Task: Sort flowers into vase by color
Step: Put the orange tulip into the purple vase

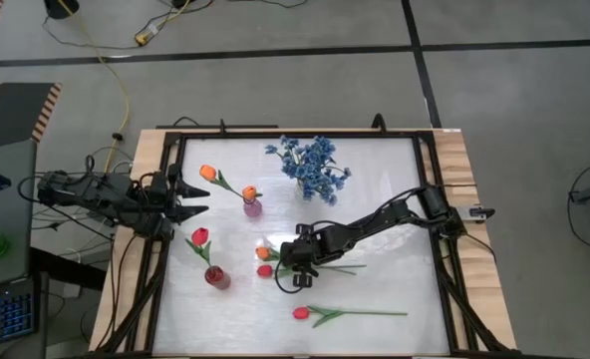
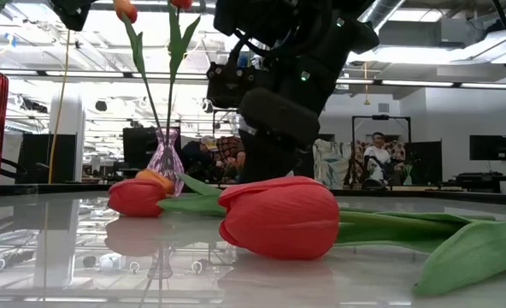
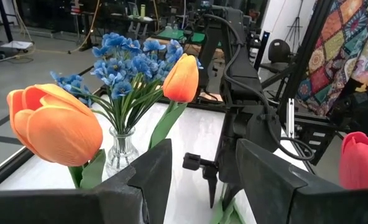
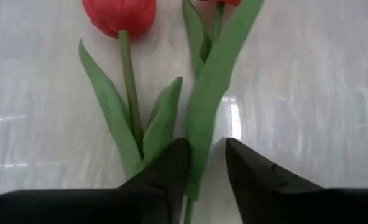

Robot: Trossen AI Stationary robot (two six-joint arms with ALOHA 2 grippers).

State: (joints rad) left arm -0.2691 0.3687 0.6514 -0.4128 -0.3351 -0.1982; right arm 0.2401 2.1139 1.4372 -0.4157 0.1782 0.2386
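Two tulips lie side by side on the white table: an orange one (image 1: 263,252) and a red one (image 1: 265,270) (image 4: 119,15). My right gripper (image 4: 206,165) (image 1: 295,257) slants down over their stems, open, its fingers on either side of the orange tulip's long green leaf (image 4: 202,143). A second red tulip (image 1: 301,312) (image 2: 279,218) lies near the front edge. Standing flowers: two orange tulips (image 1: 208,173) in a pink vase (image 1: 252,207), a red tulip (image 1: 200,237) in a red vase (image 1: 216,277), and blue blossoms (image 1: 310,165) in a glass vase (image 3: 122,149). My left gripper (image 3: 202,180) (image 1: 190,199) waits open at the left edge. My right gripper has the orange tulip's leaf (image 4: 199,168) between its fingers, coming slantwise from above and from the table's right, fingers across the leaf. One finger (image 4: 171,165) lies at the leaf's edge, a gap shows at the other; I cannot tell whether it touches. The flower lies flat on the table.
The table has a black frame (image 1: 430,229) along its sides. The three vases stand in the far and left half. Free white surface lies at the right, between the right arm (image 1: 395,214) and the front edge.
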